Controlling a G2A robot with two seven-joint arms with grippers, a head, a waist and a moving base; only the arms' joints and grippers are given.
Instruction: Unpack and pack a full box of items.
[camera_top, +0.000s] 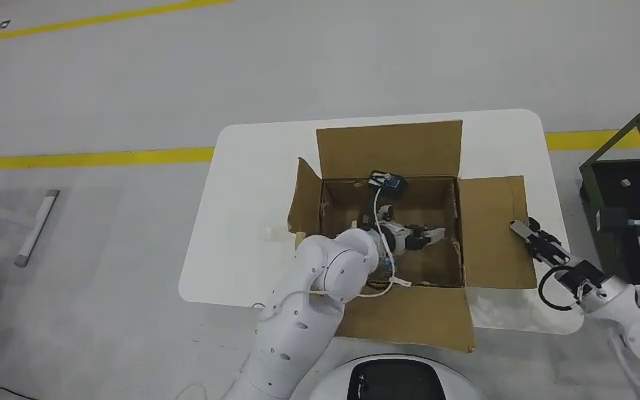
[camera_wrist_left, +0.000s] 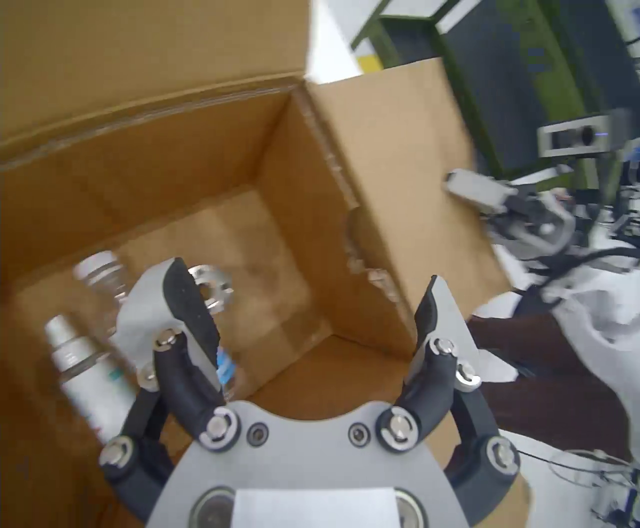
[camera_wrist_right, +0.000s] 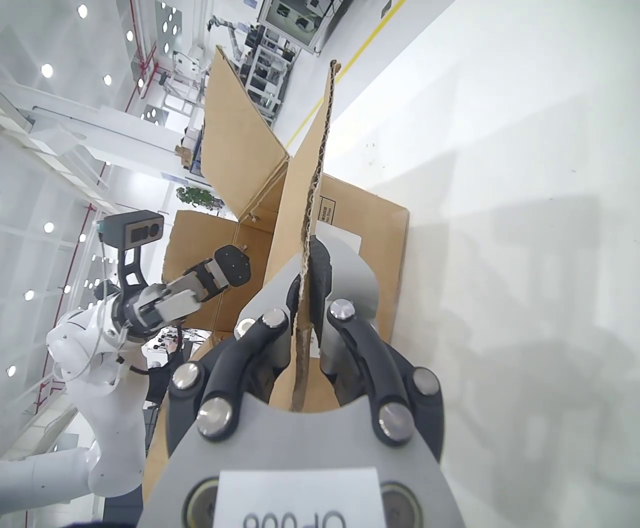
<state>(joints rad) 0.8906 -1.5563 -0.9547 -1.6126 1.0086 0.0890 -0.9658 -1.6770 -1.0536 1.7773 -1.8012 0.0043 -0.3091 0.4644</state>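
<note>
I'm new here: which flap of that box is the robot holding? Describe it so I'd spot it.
Start at the open cardboard box in the middle of the white table. Its four flaps spread outward; pick the right-hand flap, on the robot's right side. It alone has the right gripper clamped on its outer edge.

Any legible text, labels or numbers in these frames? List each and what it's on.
Nothing reads in full.
Print on the box side: too small.
Sticker on the right gripper base: upside down, cut off by the picture's edge.
Label on the bottle in the box: blurred.
</note>
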